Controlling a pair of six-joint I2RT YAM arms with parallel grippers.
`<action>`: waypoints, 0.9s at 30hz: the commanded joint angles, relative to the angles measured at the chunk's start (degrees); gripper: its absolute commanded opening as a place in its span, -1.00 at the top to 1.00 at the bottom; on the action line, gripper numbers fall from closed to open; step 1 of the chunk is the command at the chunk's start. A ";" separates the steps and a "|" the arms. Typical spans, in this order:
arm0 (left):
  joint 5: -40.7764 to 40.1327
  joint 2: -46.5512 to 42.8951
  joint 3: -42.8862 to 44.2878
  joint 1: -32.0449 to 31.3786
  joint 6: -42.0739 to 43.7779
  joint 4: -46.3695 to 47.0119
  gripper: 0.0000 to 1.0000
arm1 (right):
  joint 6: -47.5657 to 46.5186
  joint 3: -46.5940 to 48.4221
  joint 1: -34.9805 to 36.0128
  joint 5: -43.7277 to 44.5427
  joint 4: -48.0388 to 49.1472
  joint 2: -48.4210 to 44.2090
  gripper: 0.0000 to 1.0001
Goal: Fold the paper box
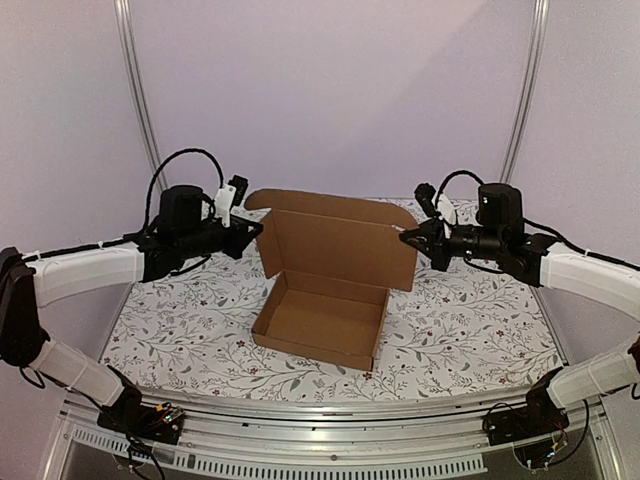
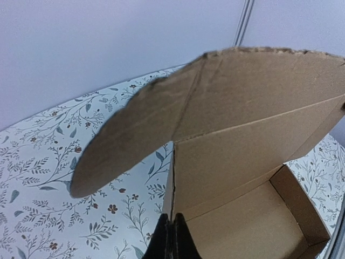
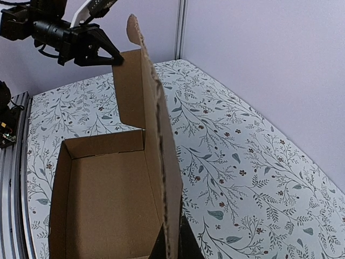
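Observation:
The paper box is brown cardboard, a shallow open tray in the middle of the table with its lid standing upright at the far side. A rounded flap curls off the lid's top left. My left gripper is shut on the lid's left edge; in the left wrist view the gripper pinches the cardboard edge. My right gripper is shut on the lid's right edge, and the right wrist view shows the gripper clamped on it. The left gripper also shows in the right wrist view.
A floral cloth covers the table. Metal rails run along the near edge by the arm bases. Two upright aluminium posts stand against the lilac back wall.

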 commanded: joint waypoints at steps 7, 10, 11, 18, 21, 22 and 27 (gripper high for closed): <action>-2.59 -3.53 -3.45 -1.48 -3.63 -0.08 1.00 | 3.02 -0.19 7.99 14.31 2.54 -1.82 1.00; -5.88 -5.15 -4.77 -3.50 -4.24 -0.20 1.00 | 4.62 -0.30 10.99 20.48 3.95 -1.62 1.00; -7.05 -5.65 -5.20 -4.18 -4.40 -0.36 1.00 | 5.18 -0.30 12.01 23.14 4.52 -1.43 1.00; -12.84 -8.42 -8.23 -8.27 -5.45 -0.63 1.00 | 11.42 -1.18 16.29 40.63 9.84 0.44 1.00; -13.81 -9.13 -9.04 -9.46 -5.82 -0.65 1.00 | 14.57 -2.02 17.30 45.27 12.91 1.34 1.00; -14.25 -9.23 -9.20 -9.82 -6.02 -0.68 1.00 | 15.80 -2.39 17.70 46.67 14.00 1.61 1.00; -16.49 -9.30 -9.25 -11.16 -8.14 -1.28 1.00 | 22.05 -3.77 19.91 52.83 19.26 3.69 1.00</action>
